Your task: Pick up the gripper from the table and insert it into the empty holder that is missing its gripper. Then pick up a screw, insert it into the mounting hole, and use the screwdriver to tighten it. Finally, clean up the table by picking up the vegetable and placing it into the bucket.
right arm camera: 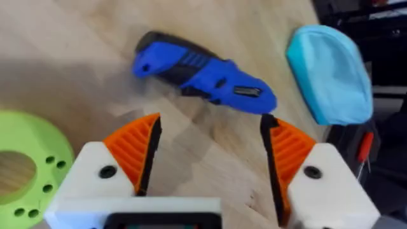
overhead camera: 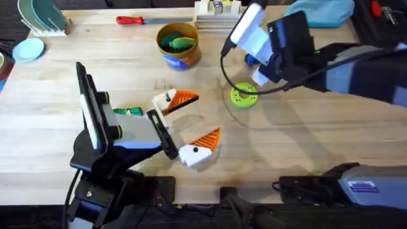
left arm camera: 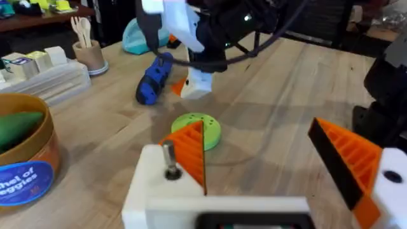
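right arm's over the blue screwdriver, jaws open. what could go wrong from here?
1. The screwdriver lies on its side, angled across the right gripper; closing now may roll it or clamp it off-centre.
2. The lime-green disc sits right beside the descent path, so a finger could nudge it.
3. The right arm's cable loops low near the disc and could snag it.

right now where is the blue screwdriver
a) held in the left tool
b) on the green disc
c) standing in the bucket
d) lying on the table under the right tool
d: the blue screwdriver lies flat on the bare table, just beyond the open right tool, which grips nothing.
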You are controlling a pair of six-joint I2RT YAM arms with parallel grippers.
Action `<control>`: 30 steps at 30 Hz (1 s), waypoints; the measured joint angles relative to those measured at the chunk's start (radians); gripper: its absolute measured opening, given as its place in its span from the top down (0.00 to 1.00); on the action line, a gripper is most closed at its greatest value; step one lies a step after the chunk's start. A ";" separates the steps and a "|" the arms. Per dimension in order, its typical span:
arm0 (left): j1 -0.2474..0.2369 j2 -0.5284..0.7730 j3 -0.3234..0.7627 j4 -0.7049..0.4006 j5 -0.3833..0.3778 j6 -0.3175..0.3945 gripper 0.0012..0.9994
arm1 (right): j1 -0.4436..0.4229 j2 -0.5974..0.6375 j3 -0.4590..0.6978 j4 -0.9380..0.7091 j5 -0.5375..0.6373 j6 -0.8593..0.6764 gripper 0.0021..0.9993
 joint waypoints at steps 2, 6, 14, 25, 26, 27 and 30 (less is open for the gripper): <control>0.000 0.000 0.000 -0.001 -0.005 0.001 0.01 | 0.000 -0.053 0.000 -0.001 -0.001 0.059 0.10; 0.000 0.000 0.000 0.002 -0.041 -0.022 0.01 | 0.000 -0.137 0.000 -0.001 -0.004 0.150 0.10; 0.000 0.015 0.161 -0.259 -0.283 -0.289 0.01 | 0.000 -0.191 0.000 -0.001 -0.047 0.215 0.10; 0.000 0.467 0.697 -0.792 -0.605 -0.359 0.01 | 0.000 -0.191 0.000 0.014 -0.188 0.232 0.10; 0.000 0.522 0.741 -0.846 -0.638 -0.356 0.01 | 0.000 -0.191 0.000 0.014 -0.192 0.234 0.10; 0.000 0.583 0.787 -0.904 -0.677 -0.355 0.01 | 0.000 -0.191 0.000 0.014 -0.195 0.235 0.10; 0.006 0.745 0.898 -1.014 -0.772 -0.351 0.01 | 0.000 -0.191 0.000 0.014 -0.200 0.238 0.10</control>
